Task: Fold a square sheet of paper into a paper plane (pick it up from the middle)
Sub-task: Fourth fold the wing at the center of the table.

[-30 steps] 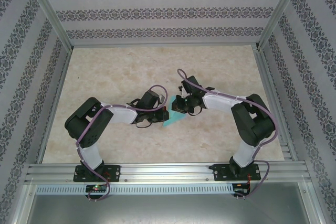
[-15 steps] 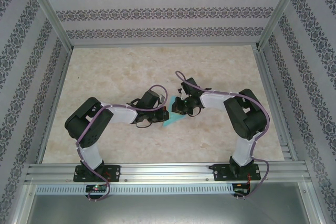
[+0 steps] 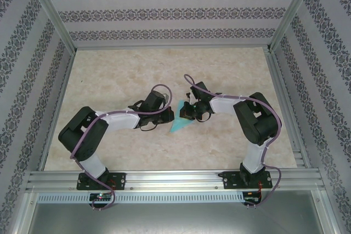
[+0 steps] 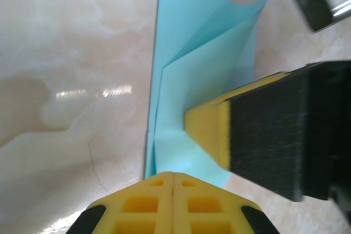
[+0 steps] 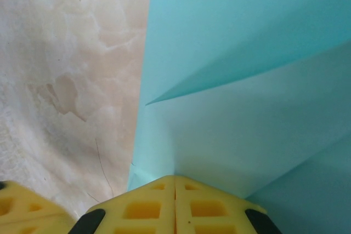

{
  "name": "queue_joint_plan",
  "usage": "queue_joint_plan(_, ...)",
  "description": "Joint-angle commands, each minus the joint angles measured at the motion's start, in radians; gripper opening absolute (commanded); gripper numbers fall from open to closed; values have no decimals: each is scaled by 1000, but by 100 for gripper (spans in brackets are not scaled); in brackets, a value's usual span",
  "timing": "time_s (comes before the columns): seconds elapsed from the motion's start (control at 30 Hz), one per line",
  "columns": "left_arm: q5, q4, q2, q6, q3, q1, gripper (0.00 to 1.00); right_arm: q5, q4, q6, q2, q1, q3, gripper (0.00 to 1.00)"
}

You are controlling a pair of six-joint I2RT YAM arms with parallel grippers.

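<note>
The turquoise sheet of paper [image 3: 179, 125] lies folded into a pointed, creased shape on the marble table, between the two arms. In the left wrist view the paper [image 4: 203, 53] shows a raised flap at its far end. My left gripper [image 4: 173, 173] is shut, and its tip sits at the paper's near edge. A yellow finger [image 4: 208, 132] of the right gripper presses down on the paper just beyond it. My right gripper [image 5: 175, 177] is also shut, its tip against a crease of the paper [image 5: 247, 80]. From above, the left gripper [image 3: 170, 117] and the right gripper [image 3: 188, 115] nearly meet.
The marble tabletop [image 3: 120, 75] stretches out behind and to both sides of the arms. Patterned walls with metal posts [image 3: 52, 15] enclose it. An aluminium rail [image 3: 175, 179] carrying the arm bases runs along the near edge.
The left arm's elbow has swung left and its gripper has shifted slightly back, uncovering more of the paper's pointed end. The right arm's elbow drew in a little; both grippers stayed shut.
</note>
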Motion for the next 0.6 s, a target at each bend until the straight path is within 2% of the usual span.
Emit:
queue_joint_plan(0.0,8,22,-6,-3,23,3,7,29,-41,-26,51,3,-33,8)
queue_joint_plan(0.1,79,81,23,-17,18,1,7,23,-40,-31,52,3,-30,7)
queue_joint_plan(0.27,140,89,65,-13,38,-2,7,-2,-25,-46,53,2,-27,9)
queue_joint_plan(0.57,143,47,137,-7,73,-9,6,-25,-30,-69,56,0,-16,12)
